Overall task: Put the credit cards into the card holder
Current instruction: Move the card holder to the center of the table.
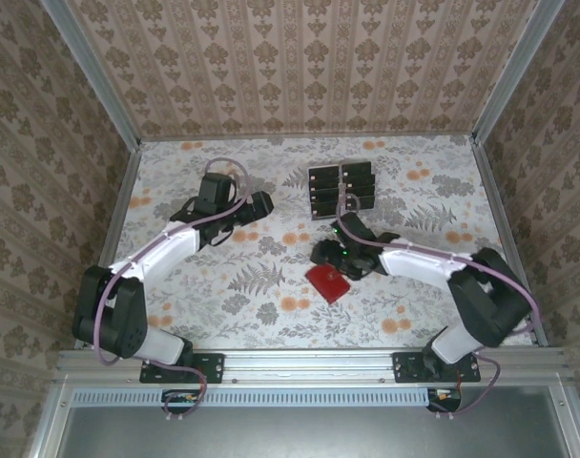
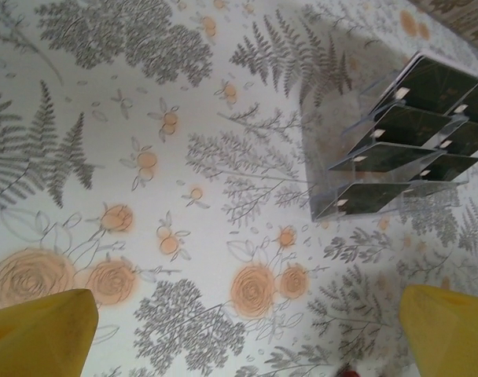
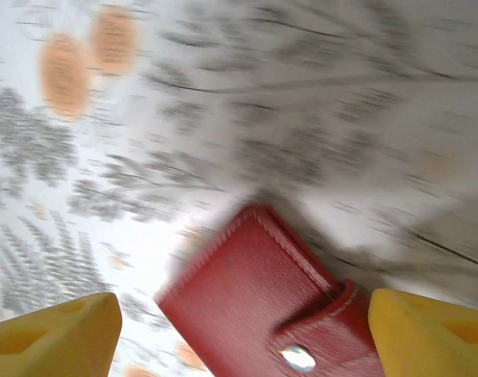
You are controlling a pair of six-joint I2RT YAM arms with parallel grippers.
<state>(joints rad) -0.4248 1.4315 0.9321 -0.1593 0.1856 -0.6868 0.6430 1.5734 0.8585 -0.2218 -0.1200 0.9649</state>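
Right gripper (image 3: 240,336): jaws wide apart, holding nothing. The card holder (image 3: 251,302), snapped closed, lies below this gripper, between its fingers. Left gripper (image 2: 243,330): wide apart, empty.

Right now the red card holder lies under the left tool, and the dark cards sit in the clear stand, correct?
No. The red card holder lies under the right tool, as the right wrist view shows. The dark cards do sit in the clear stand.
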